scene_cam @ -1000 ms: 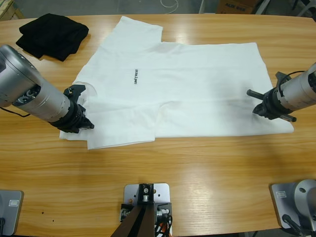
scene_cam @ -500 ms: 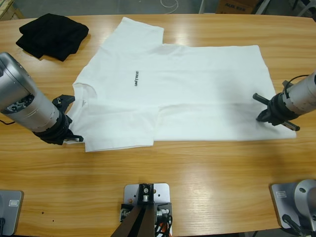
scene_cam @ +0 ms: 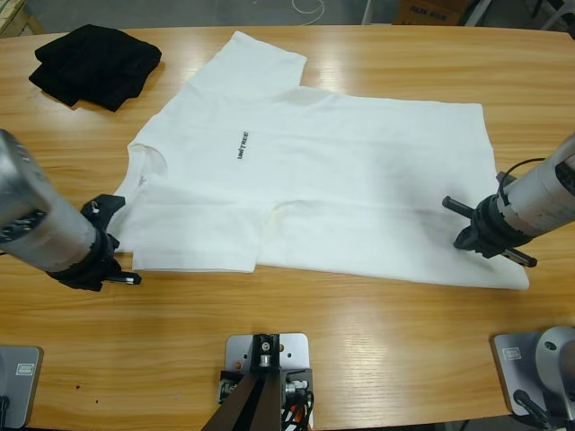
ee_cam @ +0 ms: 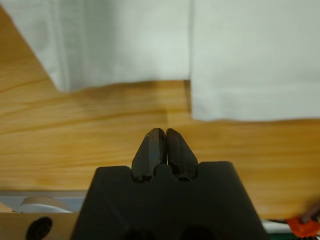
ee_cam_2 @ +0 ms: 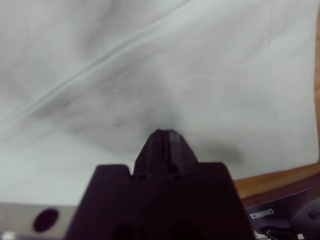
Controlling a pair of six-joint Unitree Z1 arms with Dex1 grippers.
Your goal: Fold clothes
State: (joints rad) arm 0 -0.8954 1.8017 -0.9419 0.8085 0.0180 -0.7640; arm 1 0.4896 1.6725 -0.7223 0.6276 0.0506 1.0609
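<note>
Long light-brown wooden table (scene_cam: 359, 332) with visible grain, spanning the high view and catching glossy overhead light. Behind its far edge, pale grey floor (scene_cam: 180, 11) showing, with a brown cardboard box (scene_cam: 429, 11) sitting at upper right.

Matt white cloth T-shirt (scene_cam: 341, 193); glossy wooden table (scene_cam: 359, 332); matt black garment (scene_cam: 94, 63)

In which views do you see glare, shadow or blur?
High view: lamp glare lies in pale streaks on the wooden table. Right wrist view: a dark shadow sits on the white T-shirt just ahead of the right gripper. Left wrist view: the shirt hems are blurred, the left gripper sharper.
</note>
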